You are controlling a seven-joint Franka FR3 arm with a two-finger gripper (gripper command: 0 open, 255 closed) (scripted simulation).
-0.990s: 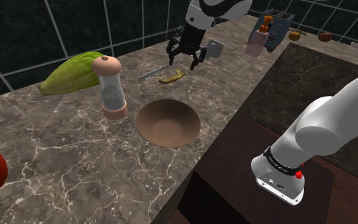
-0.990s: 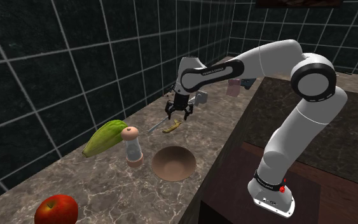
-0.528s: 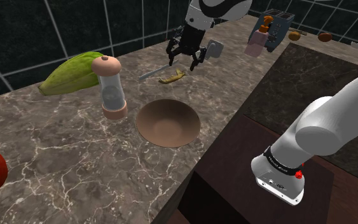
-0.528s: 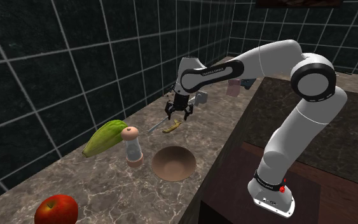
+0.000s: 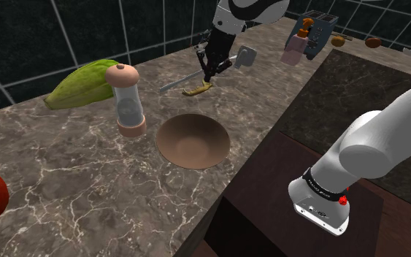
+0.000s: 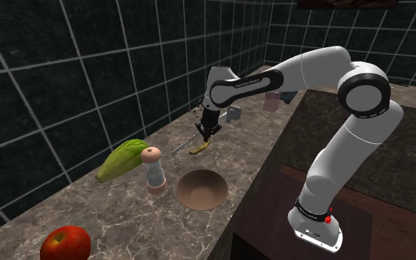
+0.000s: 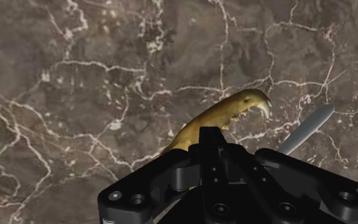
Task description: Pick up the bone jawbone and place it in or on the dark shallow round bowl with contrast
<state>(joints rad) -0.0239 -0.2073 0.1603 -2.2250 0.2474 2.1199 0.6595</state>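
Note:
The yellowish bone jawbone point(image 5: 197, 90) point(image 6: 198, 148) lies on the marble counter, beyond the brown round bowl point(image 5: 174, 139) point(image 6: 202, 188), which is empty. My black gripper point(image 5: 209, 77) point(image 6: 205, 138) points down onto it. In the wrist view the gripper point(image 7: 210, 135) has its fingers drawn together over the jawbone's point(image 7: 231, 109) middle, and the bone sticks out on both sides of them. The toothed end points away toward a grey utensil.
A grey utensil point(image 5: 176, 82) point(image 7: 304, 130) lies beside the jawbone. A glass shaker point(image 5: 127, 102) and a green leafy vegetable point(image 5: 83, 84) stand to the shoulder view's left of the bowl, a red apple point(image 6: 66, 242) farther off. The utensil's broad head sits behind the gripper.
The fingers, spread wide above the jawbone before, have come together on it. The arm and the jawbone have stayed in place.

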